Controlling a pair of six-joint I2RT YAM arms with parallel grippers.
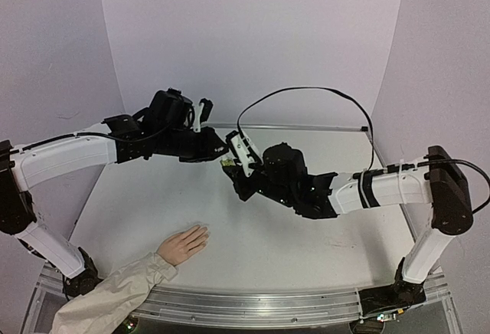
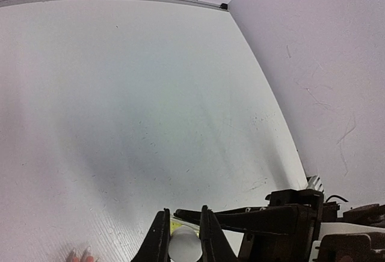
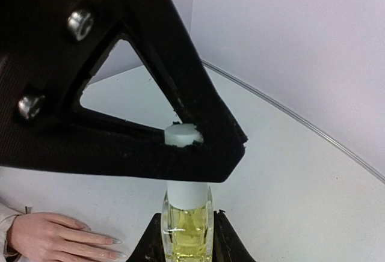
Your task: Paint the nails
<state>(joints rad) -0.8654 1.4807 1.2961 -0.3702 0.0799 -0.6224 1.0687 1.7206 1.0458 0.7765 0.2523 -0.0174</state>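
A small yellow-green bottle (image 3: 187, 229) with a white cap (image 3: 183, 134) is held in the air between both grippers. My right gripper (image 3: 187, 238) is shut on the glass body. My left gripper (image 2: 183, 235) is shut on the white cap (image 2: 184, 245). In the top view both meet above the table's middle, at the bottle (image 1: 228, 164). The pale peach hand (image 1: 184, 243) with a beige sleeve (image 1: 115, 296) lies flat near the front left. Its tiny nails (image 3: 114, 241) show at the lower left of the right wrist view.
A white table (image 1: 253, 234) with purple walls behind and beside it. A metal rail (image 1: 291, 127) runs along the back edge. A black cable (image 1: 306, 93) loops above the right arm.
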